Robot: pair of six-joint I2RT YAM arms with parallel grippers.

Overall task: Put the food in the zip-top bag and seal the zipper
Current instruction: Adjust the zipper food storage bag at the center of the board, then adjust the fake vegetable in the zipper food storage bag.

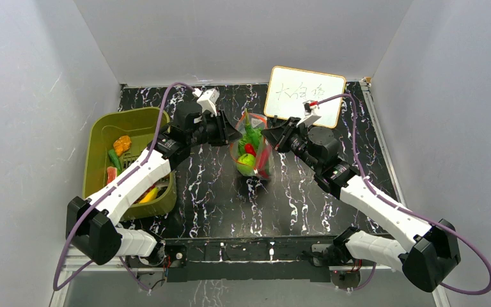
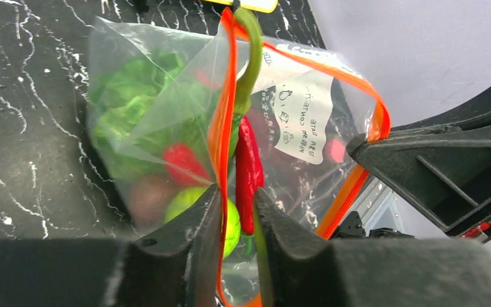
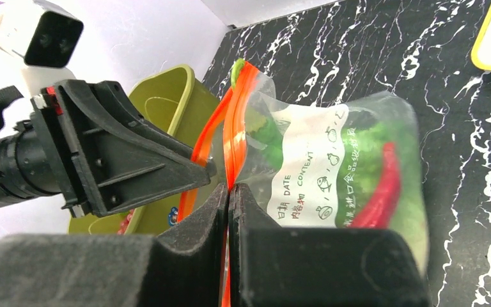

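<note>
— Where do we stand with the bag (image 1: 250, 153)?

— We have it between our two arms, to the right of the basket (image 1: 99, 137) and well apart from it. We cannot tell whether its bottom rests on the counter (image 1: 211, 198). Food (image 1: 248, 161) is inside: leafy green, a red chilli (image 2: 248, 169) and a lime-green round piece.

— And our grips?

— Our right end effector (image 3: 229, 189) is clenched on the zipper (image 3: 233, 128), on the lip away from the basket. Our left end effector (image 2: 236, 199) has its jaws a little parted. The basket-side lip runs through the gap against one finger, and we judge that loose rather than a pinch.

— So we are at the sealing?

— Just coming to it, we think. The two lips stand apart and the mouth gapes, so no seal is made. A few pieces (image 1: 122, 144) lie in the basket; we cannot say whether those are owed.

— What does the next move ask of us?

— Bring the lips together, then press along their whole length. We should mind the green stalk (image 2: 250, 57) by the mouth, since it could jam the strips.
</note>
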